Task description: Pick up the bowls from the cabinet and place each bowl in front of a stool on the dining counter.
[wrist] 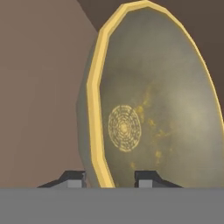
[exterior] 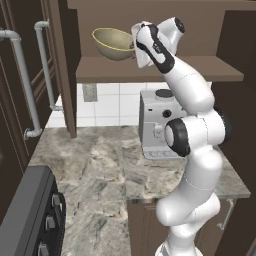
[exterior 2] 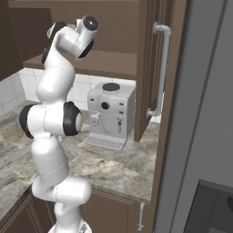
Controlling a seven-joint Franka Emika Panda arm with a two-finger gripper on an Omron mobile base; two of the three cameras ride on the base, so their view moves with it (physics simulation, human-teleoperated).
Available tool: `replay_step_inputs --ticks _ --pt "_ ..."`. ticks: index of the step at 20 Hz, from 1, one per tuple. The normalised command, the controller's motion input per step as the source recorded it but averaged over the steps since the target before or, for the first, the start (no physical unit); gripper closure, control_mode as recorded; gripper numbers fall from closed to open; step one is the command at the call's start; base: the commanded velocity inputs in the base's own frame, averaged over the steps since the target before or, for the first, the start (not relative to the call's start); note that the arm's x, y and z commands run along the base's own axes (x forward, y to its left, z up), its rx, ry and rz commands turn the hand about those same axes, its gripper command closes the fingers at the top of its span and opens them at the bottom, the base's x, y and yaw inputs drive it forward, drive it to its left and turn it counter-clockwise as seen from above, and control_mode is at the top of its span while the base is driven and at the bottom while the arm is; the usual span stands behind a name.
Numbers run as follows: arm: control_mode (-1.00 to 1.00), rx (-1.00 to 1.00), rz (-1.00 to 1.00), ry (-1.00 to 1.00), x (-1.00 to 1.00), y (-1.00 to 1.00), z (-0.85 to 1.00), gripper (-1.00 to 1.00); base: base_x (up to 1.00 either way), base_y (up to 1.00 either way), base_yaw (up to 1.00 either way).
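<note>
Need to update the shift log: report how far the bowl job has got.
Done: one bowl already taken from the cabinet; the cabinet stands open. In hand: the gripper straddles the yellowish rim of the olive bowl, one finger inside and one outside, with the bowl tilted just above the shelf, so it looks gripped. Left: carrying this bowl to the dining counter.

Left base: you look forward from behind-left at the cabinet (exterior: 150, 70).
Right base: behind-right, same cabinet.
Hand: right against the bowl (wrist: 148, 100).
</note>
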Motion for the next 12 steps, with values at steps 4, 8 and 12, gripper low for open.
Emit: replay_step_inputs --ticks 4,8,12 --pt "-1.0 0.0 -0.03 -0.12 -0.32 0.0 0.0 1.0 0.0 0.0 0.0" --pt "-1.0 0.0 -0.08 -0.09 -0.51 0.0 0.0 1.0 0.0 0.0 0.0" --pt "-1.0 0.0 -0.12 -0.09 -0.49 0.0 0.0 1.0 0.0 0.0 0.0"
